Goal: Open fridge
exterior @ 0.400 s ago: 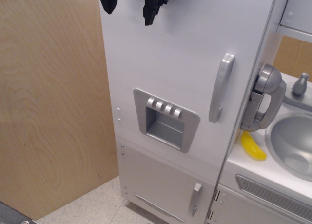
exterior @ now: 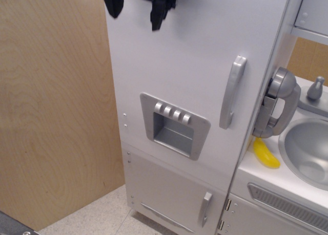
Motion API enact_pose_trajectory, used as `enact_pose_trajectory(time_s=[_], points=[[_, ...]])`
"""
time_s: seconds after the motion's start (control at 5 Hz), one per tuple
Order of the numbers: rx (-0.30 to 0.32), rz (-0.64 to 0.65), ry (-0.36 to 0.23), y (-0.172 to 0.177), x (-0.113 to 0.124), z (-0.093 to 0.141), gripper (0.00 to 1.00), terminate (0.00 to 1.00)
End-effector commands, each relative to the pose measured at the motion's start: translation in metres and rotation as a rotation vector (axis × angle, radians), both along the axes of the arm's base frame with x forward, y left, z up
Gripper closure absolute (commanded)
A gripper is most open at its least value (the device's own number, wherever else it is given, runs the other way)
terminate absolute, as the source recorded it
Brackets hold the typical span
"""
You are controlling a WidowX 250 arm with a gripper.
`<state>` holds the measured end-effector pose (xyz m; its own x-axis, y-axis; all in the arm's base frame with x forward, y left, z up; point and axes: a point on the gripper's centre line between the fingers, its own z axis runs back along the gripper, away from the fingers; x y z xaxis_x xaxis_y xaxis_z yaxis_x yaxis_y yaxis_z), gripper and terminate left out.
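The tall white toy fridge (exterior: pixel 184 56) fills the middle of the view. Its large upper door is shut, with a long silver bar handle (exterior: pixel 232 91) at its right edge and a grey four-button dispenser recess (exterior: pixel 174 125) lower down. My black gripper (exterior: pixel 135 12) hangs at the top of the frame in front of the door's upper left part, far left of and above the handle. Its two fingers (exterior: pixel 157 15) stand apart, open and empty.
A smaller lower door with a short handle (exterior: pixel 205 208) sits below. To the right stand a grey toy phone (exterior: pixel 277 102), a yellow banana (exterior: pixel 266 154), a silver sink bowl (exterior: pixel 310 150) and a cabinet with a grey vent (exterior: pixel 287 204). A plywood wall (exterior: pixel 51 107) is at left.
The gripper has shifted very slightly; nothing else has moved and the fridge door is still shut.
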<state>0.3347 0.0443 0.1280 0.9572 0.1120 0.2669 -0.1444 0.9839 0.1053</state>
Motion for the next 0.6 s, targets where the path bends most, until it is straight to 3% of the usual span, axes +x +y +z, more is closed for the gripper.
enact_pose_trajectory(time_s=[0.0,0.2,0.4], points=[[-0.02,-0.151,-0.061,-0.051,-0.022,-0.002,0.0,0.0],[-0.03,-0.177,-0.031,-0.072,-0.018,-0.012,0.0,0.0],[-0.027,-0.157,-0.071,-0.091,-0.003,-0.022,0.0,0.0]])
